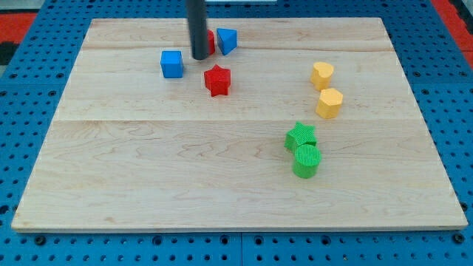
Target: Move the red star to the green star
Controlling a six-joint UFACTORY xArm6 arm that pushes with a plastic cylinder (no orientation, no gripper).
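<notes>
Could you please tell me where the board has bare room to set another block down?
The view's whole left and bottom are bare, below the blue cube and left of the green star. It is crowded at the view's top, where my tip stands beside the red star, and around the green cylinder.

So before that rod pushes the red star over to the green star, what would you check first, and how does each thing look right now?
1. My tip in view: ok, it sits up-left of the red star, apart from it.
2. Tip behind the star for a push toward the green star: ok, roughly in line.
3. Path between the stars free of blocks: ok.
4. Green cylinder touching the green star: cannot tell, very close.
5. Neighbours clear of the tip: not ok, the blue cube and a red block partly hidden behind the rod crowd it.
</notes>
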